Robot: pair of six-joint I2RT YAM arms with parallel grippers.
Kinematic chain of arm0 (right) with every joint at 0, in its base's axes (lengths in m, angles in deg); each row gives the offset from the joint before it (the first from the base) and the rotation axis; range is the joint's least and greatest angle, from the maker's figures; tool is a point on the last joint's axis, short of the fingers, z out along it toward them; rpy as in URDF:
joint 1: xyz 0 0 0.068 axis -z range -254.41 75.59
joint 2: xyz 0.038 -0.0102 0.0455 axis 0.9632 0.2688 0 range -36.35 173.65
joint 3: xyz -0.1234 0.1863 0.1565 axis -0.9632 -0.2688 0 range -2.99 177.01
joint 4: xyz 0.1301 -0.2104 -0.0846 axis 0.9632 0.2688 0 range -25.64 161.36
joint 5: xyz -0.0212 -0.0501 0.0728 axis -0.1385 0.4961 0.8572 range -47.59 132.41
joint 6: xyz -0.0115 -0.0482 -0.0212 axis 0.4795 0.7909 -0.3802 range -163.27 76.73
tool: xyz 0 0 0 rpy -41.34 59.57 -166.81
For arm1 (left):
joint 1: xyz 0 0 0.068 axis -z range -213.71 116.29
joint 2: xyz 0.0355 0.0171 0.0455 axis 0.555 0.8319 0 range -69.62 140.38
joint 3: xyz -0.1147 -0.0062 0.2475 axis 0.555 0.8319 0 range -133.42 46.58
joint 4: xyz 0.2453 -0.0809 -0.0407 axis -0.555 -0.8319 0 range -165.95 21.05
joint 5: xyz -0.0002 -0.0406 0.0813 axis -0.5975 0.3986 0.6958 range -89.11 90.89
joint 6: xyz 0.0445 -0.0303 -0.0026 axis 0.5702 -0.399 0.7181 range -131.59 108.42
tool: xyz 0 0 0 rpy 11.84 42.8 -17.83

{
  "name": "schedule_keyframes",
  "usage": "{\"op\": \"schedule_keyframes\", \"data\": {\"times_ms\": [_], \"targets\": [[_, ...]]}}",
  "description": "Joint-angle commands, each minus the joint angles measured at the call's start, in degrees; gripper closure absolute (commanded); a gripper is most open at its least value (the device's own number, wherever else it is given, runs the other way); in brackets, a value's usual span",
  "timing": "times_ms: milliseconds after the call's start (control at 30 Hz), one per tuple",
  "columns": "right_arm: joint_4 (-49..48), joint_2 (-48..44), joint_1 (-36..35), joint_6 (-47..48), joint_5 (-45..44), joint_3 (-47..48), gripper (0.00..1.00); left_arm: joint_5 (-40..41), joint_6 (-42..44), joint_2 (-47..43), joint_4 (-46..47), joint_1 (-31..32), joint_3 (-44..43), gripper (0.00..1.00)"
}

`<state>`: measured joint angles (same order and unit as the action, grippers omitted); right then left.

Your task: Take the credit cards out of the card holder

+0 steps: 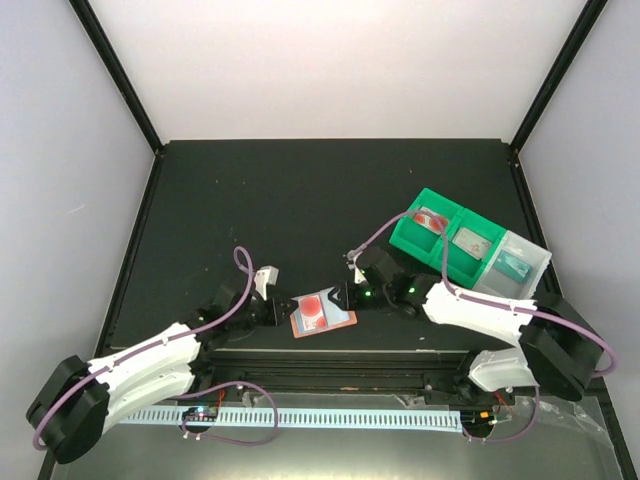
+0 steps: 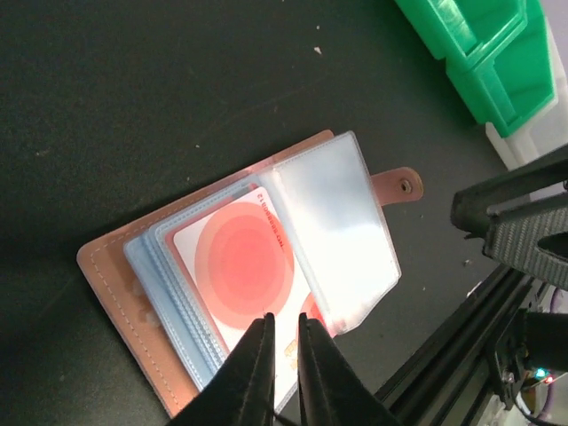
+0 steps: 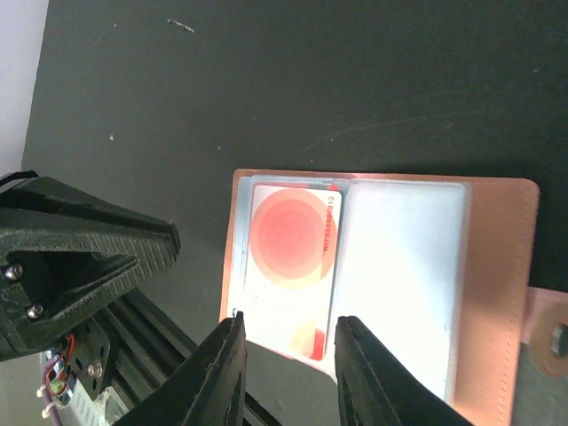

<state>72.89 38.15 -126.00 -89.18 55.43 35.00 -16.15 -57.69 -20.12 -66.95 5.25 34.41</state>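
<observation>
Near the table's (image 1: 300, 200) near edge the card holder (image 2: 115, 293) lies open, its red card (image 2: 244, 266) mostly sleeved; no card is out yet. The left gripper (image 2: 285, 319) is nearly closed at the card's edge, though I cannot tell whether it has a grip. The right gripper (image 3: 290, 321) stands apart over the holder.

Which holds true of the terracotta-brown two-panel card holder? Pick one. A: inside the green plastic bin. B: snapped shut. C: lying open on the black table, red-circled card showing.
C: the terracotta-brown card holder lies open on the black table, its red-circled plastic card in view.
</observation>
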Motion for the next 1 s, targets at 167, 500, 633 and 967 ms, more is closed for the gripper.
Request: {"op": "schedule_keyframes", "data": {"times_ms": [167,500,633,967], "targets": [[-9.1,7.3,-2.6,0.2,1.3,1.9,0.72,-1.2,-0.1,2.5,5.8,-0.3,2.1,0.98],[-10.2,14.7,-4.9,1.0,1.5,4.1,0.73,-4.9,-0.7,9.4,15.0,-0.4,3.9,0.99],[-10.3,16.3,-4.9,1.1,1.3,3.9,0.74,-5.2,-0.5,12.4,16.2,-0.3,3.7,0.98],[-11.0,18.2,-5.0,1.6,1.0,2.9,0.73,-4.1,0.0,17.6,17.3,-0.4,4.1,0.98]]}}
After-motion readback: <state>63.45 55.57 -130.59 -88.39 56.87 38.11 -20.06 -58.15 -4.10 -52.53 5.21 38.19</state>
